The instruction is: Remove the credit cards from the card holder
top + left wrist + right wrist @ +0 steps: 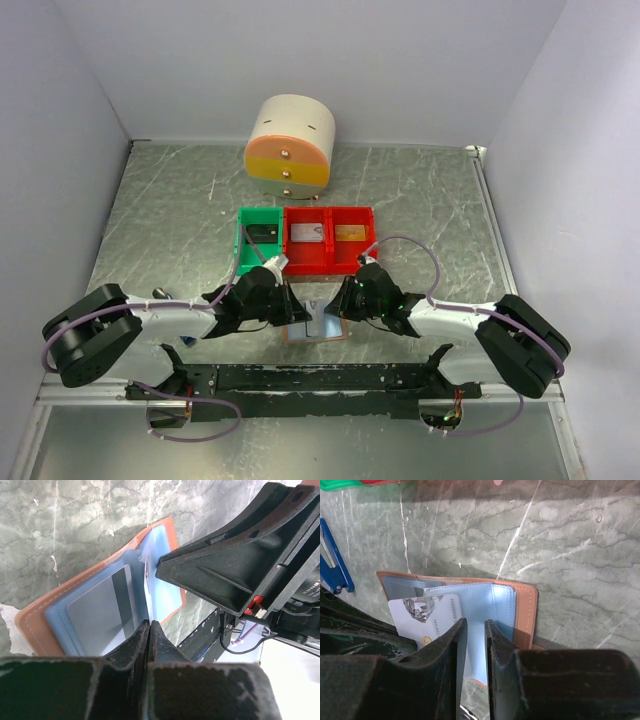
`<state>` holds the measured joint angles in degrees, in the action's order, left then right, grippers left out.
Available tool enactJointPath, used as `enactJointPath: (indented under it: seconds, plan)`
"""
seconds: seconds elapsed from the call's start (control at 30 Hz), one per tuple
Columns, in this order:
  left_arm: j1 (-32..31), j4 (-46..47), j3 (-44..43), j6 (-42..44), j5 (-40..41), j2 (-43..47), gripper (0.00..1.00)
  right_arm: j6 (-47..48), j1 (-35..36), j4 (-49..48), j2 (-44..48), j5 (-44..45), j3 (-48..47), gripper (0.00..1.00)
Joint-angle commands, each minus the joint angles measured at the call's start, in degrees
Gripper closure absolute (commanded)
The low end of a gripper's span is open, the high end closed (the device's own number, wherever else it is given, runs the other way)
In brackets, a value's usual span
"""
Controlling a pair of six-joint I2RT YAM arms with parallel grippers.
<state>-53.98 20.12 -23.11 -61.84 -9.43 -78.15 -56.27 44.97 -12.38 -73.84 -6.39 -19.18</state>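
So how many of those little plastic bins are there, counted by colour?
Green bins: 1
Red bins: 2
Total: 3

Both arms bent inward, grippers nearly nose to nose.
The left arm (160, 318) and right arm (450, 322) angle low; the left gripper (149, 626) has its jaws pressed together, while the right gripper (474, 625) has them narrowly apart, possibly pinching.

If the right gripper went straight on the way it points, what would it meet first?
The card holder, its blue pocket page right before the right gripper; depth unclear, they may already touch.
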Motion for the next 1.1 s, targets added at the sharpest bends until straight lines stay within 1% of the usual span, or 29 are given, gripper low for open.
enactJointPath:
  seconds: [0.0,0.13,0.3,0.4,0.5,0.6,0.7,0.83,0.97,1.07]
  plan:
    - [0.36,-1.86,-1.87,1.63,1.07,1.95,0.91,2.21,-0.28,6.03,-1.68,0.72,0.84,0.78]
    - [0.35,-2.3,-1.92,1.59,1.35,2.21,0.92,3.68,-0.41,8.54,0.19,-0.02,-1.29,0.78]
    - [0.35,-2.08,-1.72,1.04,1.96,2.1,0.93,6.59,-0.37,9.85,4.89,-4.26,-5.53,0.75]
    - [0.36,-1.68,-1.55,0.87,2.02,2.37,0.93,6.6,-0.29,8.24,5.74,-7.58,-6.6,0.74]
    - [0.36,-1.57,-1.49,0.84,2.05,2.39,0.93,4.84,-0.07,4.84,4.33,-9.01,-6.1,0.74]
    - [0.36,-0.88,-1.12,0.54,2.03,2.3,0.93,3.12,0.28,0.88,0.67,-10.09,-5.23,0.74]
    - [0.36,-1.39,-1.39,0.86,1.89,2.46,0.93,2.8,0.56,-0.77,-2.34,-10.83,-4.91,0.74]
    - [0.35,-2.85,-2.12,1.32,1.92,3.32,0.93,4.06,0.55,3.63,-4.06,-7.28,-5.31,0.74]
    - [0.36,-7.18,-2.83,2.32,3.65,6.4,0.93,4.17,0.51,9.5,-2.38,-1.86,-4.45,0.74]
    - [0.36,-10.76,-3.35,3.24,5.1,9.35,0.93,4.07,0.45,10.31,-0.4,-0.78,-3.55,0.74]
